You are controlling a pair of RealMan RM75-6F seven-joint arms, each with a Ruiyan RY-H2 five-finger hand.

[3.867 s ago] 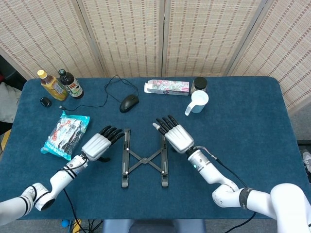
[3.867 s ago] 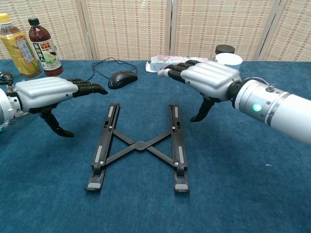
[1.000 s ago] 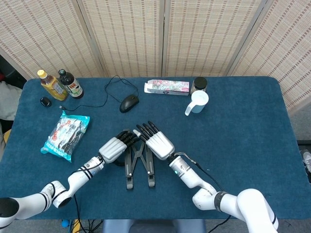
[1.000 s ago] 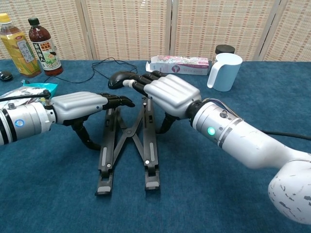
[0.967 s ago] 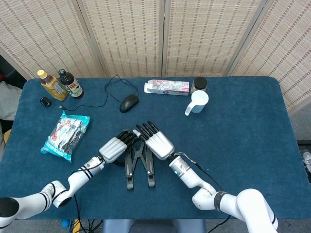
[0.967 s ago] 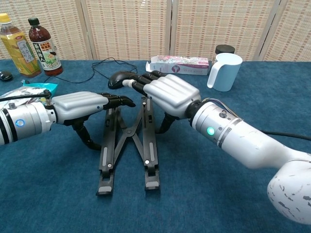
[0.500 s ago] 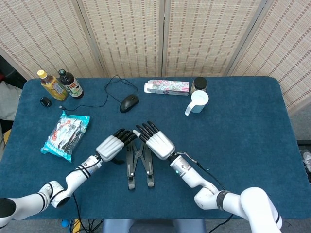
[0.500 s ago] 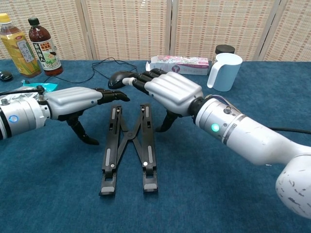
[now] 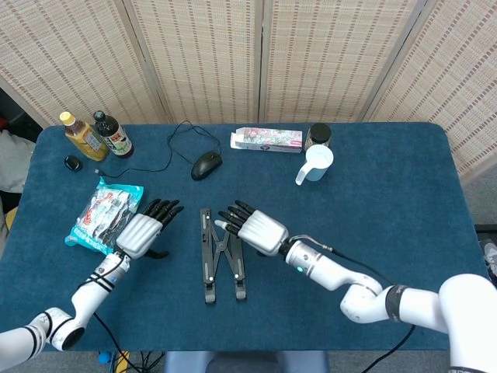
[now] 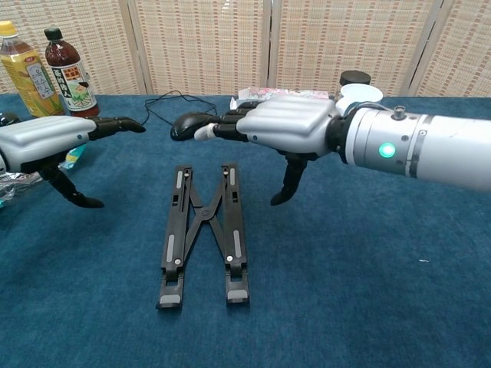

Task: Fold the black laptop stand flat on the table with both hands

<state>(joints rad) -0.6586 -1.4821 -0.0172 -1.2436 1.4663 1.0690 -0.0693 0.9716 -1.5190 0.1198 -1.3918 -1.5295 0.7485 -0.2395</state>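
Note:
The black laptop stand (image 9: 220, 254) (image 10: 202, 232) lies flat on the blue table, its two bars drawn close with the crossed links between them. My left hand (image 9: 144, 231) (image 10: 47, 140) hovers to the stand's left, open, palm down, apart from it. My right hand (image 9: 255, 228) (image 10: 280, 128) hangs open above and just right of the stand's far end, fingers stretched out over it, holding nothing.
A black mouse (image 9: 206, 165) with its cable lies behind the stand. A snack bag (image 9: 105, 214) sits at the left, two bottles (image 9: 97, 135) at the far left. A printed box (image 9: 266, 140), a white mug (image 9: 316, 163) and a dark jar (image 9: 318, 134) stand at the back.
Both hands have lifted off the stand. The left hand drew away to the left; the right hand rose and shifted right. The stand's bars stay close together, flat on the table.

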